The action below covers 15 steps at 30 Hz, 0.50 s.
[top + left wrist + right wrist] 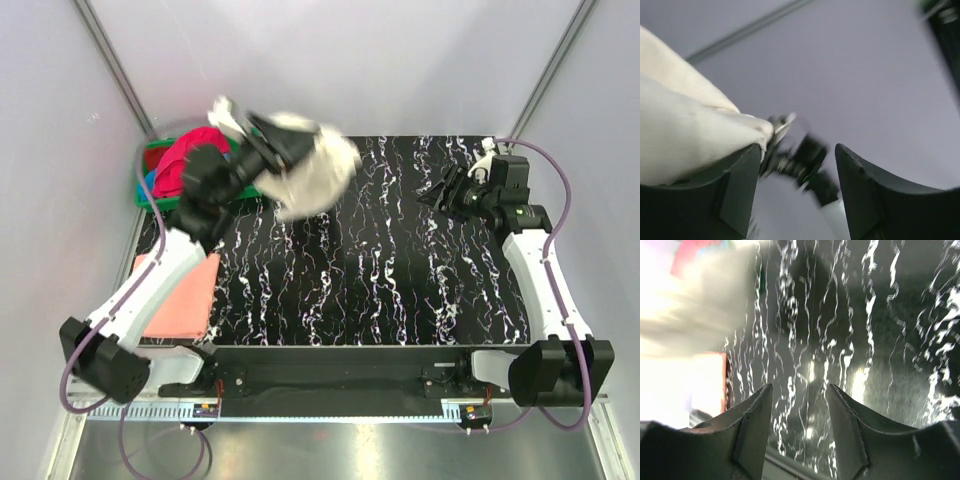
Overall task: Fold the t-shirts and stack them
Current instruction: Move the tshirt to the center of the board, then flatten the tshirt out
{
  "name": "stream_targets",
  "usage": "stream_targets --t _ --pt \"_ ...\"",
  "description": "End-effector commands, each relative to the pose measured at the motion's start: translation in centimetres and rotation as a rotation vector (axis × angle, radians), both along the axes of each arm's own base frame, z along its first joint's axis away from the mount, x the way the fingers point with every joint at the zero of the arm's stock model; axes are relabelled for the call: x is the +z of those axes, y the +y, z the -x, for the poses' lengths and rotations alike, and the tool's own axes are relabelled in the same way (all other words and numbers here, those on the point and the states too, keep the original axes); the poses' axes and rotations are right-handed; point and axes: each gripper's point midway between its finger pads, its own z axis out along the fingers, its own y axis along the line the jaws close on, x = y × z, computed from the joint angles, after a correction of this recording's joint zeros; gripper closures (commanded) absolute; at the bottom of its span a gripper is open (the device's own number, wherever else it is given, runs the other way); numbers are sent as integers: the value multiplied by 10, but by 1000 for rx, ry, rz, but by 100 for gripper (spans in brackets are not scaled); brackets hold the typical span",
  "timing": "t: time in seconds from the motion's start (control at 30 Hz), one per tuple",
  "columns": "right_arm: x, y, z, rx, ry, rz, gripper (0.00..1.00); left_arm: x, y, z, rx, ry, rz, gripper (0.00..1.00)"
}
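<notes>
Top external view: cream t-shirt (318, 168) hangs above the far-left counter (400, 290), draped against the parted left pincer (262, 142), not clamped. Right pincer (440, 188) stands parted, empty. Recommend spreading the shirt flat before folding.

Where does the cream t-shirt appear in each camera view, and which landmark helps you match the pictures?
Top external: the cream t-shirt is bunched up, upper centre-left.
Left wrist: it fills the left edge.
Right wrist: a blurred pale mass at upper left, probably the shirt.
Shared landmark: the black marbled table, also seen in the right wrist view.
</notes>
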Motion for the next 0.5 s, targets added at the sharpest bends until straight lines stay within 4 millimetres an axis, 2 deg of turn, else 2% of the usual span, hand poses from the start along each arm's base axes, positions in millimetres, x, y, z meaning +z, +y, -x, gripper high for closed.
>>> stream_targets --t 0.0,0.03,0.07,0.13,0.17,0.2,0.27,0.33,0.37,0.4,0.43,0.47 --pt "-2 5 17 40 42 42 44 -153 -9 46 -56 174 -449 29" --pt "-12 6 22 56 66 53 43 -194 0 58 -64 231 -543 19" --pt "-19 7 25 71 92 55 43 -220 22 76 -31 305 -643 8" --pt "-37 17 35 128 136 60 43 -261 50 92 2 329 -807 7" --pt "-45 21 38 149 156 63 43 -270 66 104 23 343 -863 8" --pt "-59 27 45 172 189 64 43 -276 74 109 30 331 -912 9" --pt "-74 45 52 232 208 69 42 -289 87 114 54 343 -965 10" --pt "-87 61 57 276 230 51 41 -301 91 113 53 340 -1021 11" --pt "-94 75 61 321 253 52 41 -306 94 110 64 353 -1044 11" --pt "-97 84 62 344 262 46 40 -320 92 106 46 386 -1078 11" --pt "-93 93 58 369 250 50 39 -323 90 102 38 401 -1088 11" --pt "-102 111 63 425 275 70 39 -329 88 98 28 420 -1102 12"
